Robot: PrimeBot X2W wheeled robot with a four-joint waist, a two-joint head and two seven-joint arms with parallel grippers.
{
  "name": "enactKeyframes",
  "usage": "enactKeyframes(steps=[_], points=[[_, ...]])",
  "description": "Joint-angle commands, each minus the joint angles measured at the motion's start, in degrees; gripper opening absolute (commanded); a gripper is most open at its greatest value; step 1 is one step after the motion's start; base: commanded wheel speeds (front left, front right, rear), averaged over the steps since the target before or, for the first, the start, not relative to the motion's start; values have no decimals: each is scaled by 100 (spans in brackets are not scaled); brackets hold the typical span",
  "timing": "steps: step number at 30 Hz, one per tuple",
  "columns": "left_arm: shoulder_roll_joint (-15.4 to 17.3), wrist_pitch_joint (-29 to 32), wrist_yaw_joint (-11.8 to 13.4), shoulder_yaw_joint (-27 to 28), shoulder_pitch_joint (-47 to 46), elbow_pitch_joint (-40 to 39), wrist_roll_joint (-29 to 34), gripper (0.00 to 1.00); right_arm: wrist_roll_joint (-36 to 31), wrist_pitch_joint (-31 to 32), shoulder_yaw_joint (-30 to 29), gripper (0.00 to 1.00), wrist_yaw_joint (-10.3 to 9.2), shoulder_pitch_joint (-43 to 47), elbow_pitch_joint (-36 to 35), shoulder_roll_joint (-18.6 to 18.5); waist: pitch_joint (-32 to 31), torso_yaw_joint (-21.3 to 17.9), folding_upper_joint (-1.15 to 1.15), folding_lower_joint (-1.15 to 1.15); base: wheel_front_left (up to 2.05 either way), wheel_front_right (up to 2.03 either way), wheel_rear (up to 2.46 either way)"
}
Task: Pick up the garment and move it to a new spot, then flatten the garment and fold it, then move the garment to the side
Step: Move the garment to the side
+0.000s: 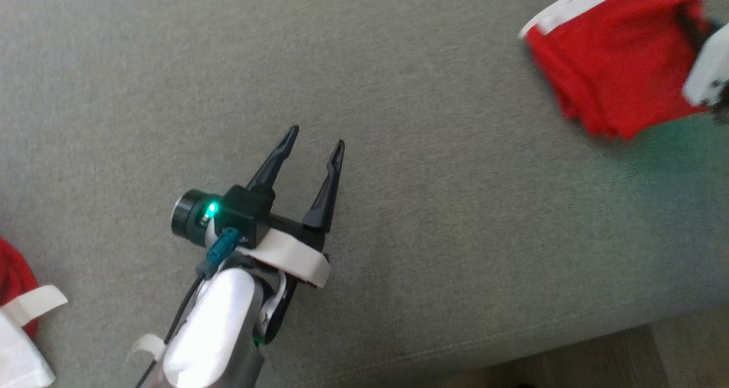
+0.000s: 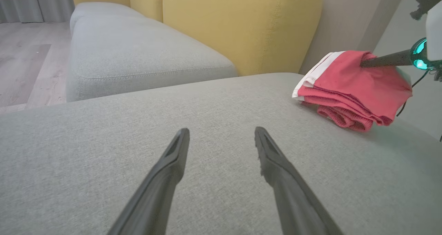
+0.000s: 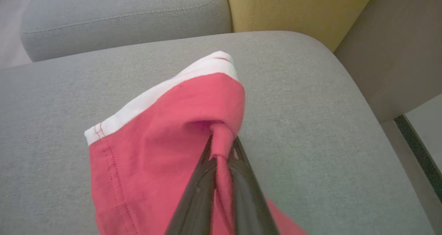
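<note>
The red garment [image 1: 609,63] with a white band is seen at the far right of the grey seat [image 1: 455,205], near its rounded corner. It is bunched in several layers, and a pinch of its red cloth is clamped between the 2 closed fingers of the right gripper [image 3: 222,142]. In the right wrist view the cloth is drawn up into a small peak where the fingers meet, and the white band is turned away from the gripper. In the left wrist view the garment [image 2: 348,86] is shown with its lower folds on or just above the seat; which of the 2 cannot be told. A yellow backrest [image 2: 241,28] is seen behind the seat.

The left gripper [image 1: 316,137] is held over the middle of the seat, well apart from the garment. Its 2 fingers are spread wide, and nothing is gripped between them. A green light is lit on its wrist. In the left wrist view its fingers [image 2: 172,166] are pointed across bare grey fabric.

Another red and white cloth [image 1: 17,297] is seen at the lower left edge of the head view
</note>
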Motion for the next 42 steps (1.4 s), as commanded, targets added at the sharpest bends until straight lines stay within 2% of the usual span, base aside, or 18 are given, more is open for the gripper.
enactKeyframes(steps=[1,6,12,13,14,15,16,20,27,33,37,42], points=[[16,-45,49,173,-272,-182,59,100,-31,-39,43,0,43,-134,-30,-237,218,168,0,-1,0,0,0],[21,-45,79,232,-338,-230,132,100,-102,5,47,0,43,-606,523,-397,471,252,0,-1,0,0,0],[21,-45,87,279,-352,-244,165,100,-232,-166,14,0,43,-929,1133,-281,558,255,0,-1,0,0,0],[21,-45,86,282,-358,-237,164,100,-239,-205,14,19,43,-950,1188,-248,562,254,0,-1,0,0,0],[21,-45,84,283,-367,-230,161,100,-243,-228,14,50,43,-959,1255,-214,561,252,0,-1,0,0,0],[21,-45,82,284,-376,-223,156,100,-251,-239,18,93,43,-964,1330,-180,554,250,0,-1,0,0,0],[20,-45,80,283,-386,-218,150,100,-264,-258,26,100,43,-976,1391,-152,545,249,0,-1,0,0,0],[19,-45,76,288,-374,-203,96,100,-364,-465,76,100,43,-1006,1569,-87,414,264,0,-1,0,0,0],[17,-45,102,429,-154,-293,-102,100,-560,-1256,147,100,43,-978,1569,32,-203,351,0,-1,0,0,0],[17,-45,135,690,166,-394,-227,100,-455,-2077,182,100,43,-478,921,164,-931,480,0,-1,0,0,0],[30,-45,125,949,424,-428,-265,100,-336,-2393,242,100,43,94,330,192,-1387,605,0,-1,0,0,0],[87,-45,97,1229,709,-424,-284,100,-318,-2710,48,100,43,859,-355,201,-1787,749,0,-1,0,0,0]])
